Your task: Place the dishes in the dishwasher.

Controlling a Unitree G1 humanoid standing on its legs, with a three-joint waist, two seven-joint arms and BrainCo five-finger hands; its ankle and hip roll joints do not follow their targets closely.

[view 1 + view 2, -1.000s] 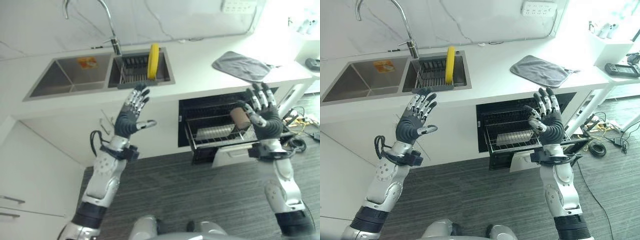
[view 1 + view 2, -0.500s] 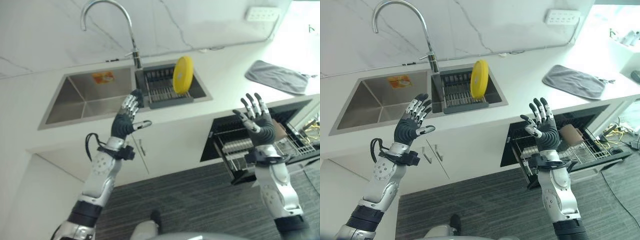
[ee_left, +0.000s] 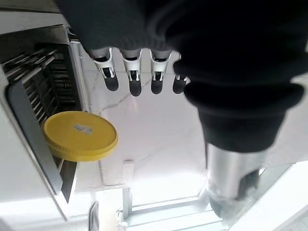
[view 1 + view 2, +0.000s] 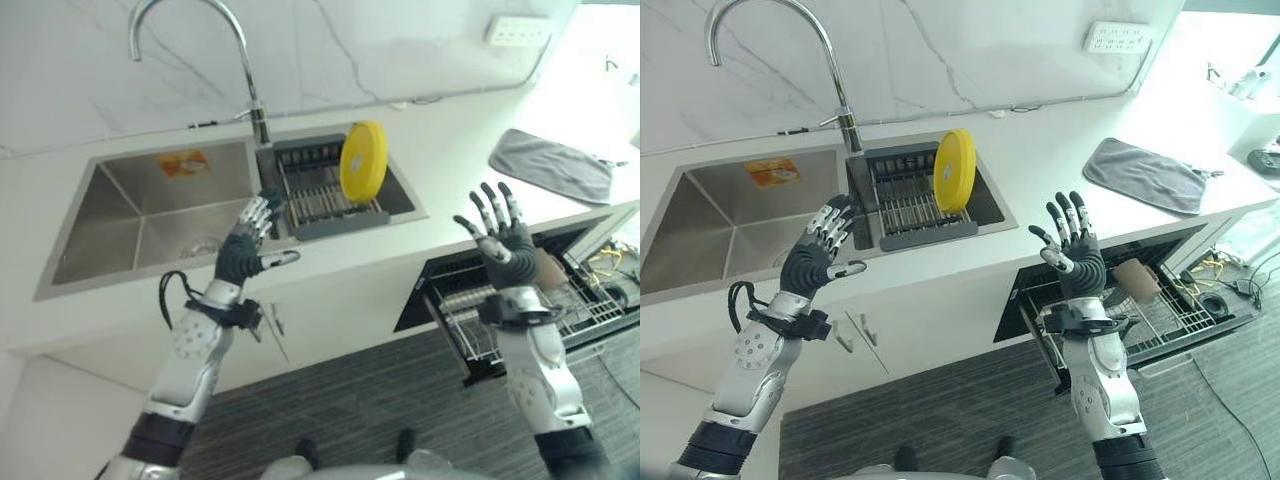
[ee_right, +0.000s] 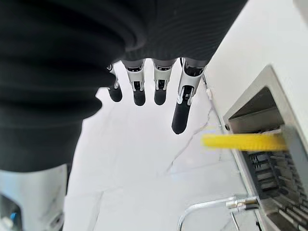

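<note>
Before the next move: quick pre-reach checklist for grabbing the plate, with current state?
1. Yellow plate located, upright on edge in the drying rack in the sink's right basin: ok.
2. Left hand free, fingers straight, nothing held: ok.
3. Right hand free, fingers spread, nothing held: ok.
4. Dishwasher open with its rack pulled out: ok.
5. Free slot in that rack: cannot tell; a brown cup already lies there.
6. Hand on the plate: not ok, both hands hover short of the sink.
</note>
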